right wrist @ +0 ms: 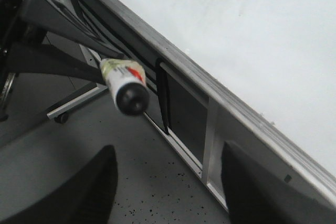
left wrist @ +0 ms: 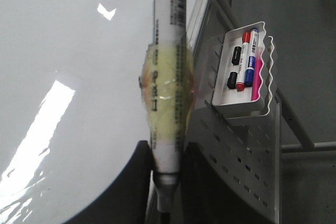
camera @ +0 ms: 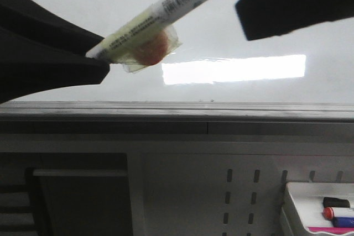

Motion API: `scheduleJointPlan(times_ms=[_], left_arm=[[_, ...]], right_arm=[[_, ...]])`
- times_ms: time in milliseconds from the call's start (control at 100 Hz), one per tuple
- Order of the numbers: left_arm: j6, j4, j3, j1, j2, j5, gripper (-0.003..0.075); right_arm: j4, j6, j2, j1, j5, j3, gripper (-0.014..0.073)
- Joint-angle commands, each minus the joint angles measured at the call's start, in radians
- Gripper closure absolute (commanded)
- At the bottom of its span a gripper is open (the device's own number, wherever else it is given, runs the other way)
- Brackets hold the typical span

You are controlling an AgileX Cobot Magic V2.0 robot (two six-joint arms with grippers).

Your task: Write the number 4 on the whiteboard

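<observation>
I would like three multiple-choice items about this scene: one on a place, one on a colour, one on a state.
1. Where is the small white tray in the front view?
A. lower right, below the whiteboard's rail
B. on the glare
C. upper left

2. What colour is the tape wrapped around the held marker?
A. blue
B. yellowish
C. black

3. What is the state of the whiteboard in the visible area?
A. a 4 is finished
B. covered in scribbles
C. no stroke to be seen

Answers: 1 A, the tray sits under the grey rail. 2 B, the wrap looks pale yellow. 3 C, only white surface and glare show.
</observation>
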Motion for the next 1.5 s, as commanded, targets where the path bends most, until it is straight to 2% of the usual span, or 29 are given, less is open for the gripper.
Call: scheduleJointPlan(times_ms=[0,200,550,640,810,840,910,1080,1150,1290,1490], left_arm=[[-0.007,-0.024,-0.025,-0.004,-0.018,-0.073,0.0740],[-0.007,-0.024,-0.025,-0.004,-0.018,-0.073,0.0741],[-0.007,-0.024,-0.025,-0.004,-0.018,-0.073,0.0741],[-0.007,-0.024,-0.025,-0.004,-0.018,-0.073,0.0741],[-0.007,-0.028,-0.025,-0.004,-0.018,-0.073,0.0738],[-0.007,-0.031,-0.025,-0.004,-0.018,-0.073,0.0734],[-0.007,-0.031,-0.025,-0.004,-0.018,-0.073,0.0680],[-0.007,-0.106,-0.025,-0.004,-0.020,-0.065,0.0400],[-0.007,-0.171,-0.025,-0.004,-0.043,-0.037,0.0325],[-0.007,-0.320,-0.025,-0.004,-0.134,0.093,0.0311],[-0.007,-0.468,-0.025,0.008,-0.338,0.277,0.0311]], right_arm=[[0.000,-0.009,0.043,0.015,-0.086,-0.070,0.0199],[0.000,-0.009,0.138,0.064,-0.129,-0.141,0.0200],[0.000,-0.009,0.201,0.064,-0.171,-0.152,0.0216],[0.000,-0.009,0.201,0.064,-0.171,-0.152,0.0330],[0.000,-0.009,0.201,0.064,-0.153,-0.152,0.0669],[0.000,-0.009,0.201,0.064,-0.153,-0.152,0.0664],[0.000,-0.009,0.201,0.064,-0.158,-0.152,0.0664],[0.002,-0.007,0.201,0.064,-0.145,-0.152,0.0664],[0.007,-0.007,0.201,0.064,-0.138,-0.152,0.0664],[0.011,-0.007,0.211,0.048,-0.107,-0.185,0.0664],[-0.006,-0.007,0.292,-0.052,-0.063,-0.314,0.0664]])
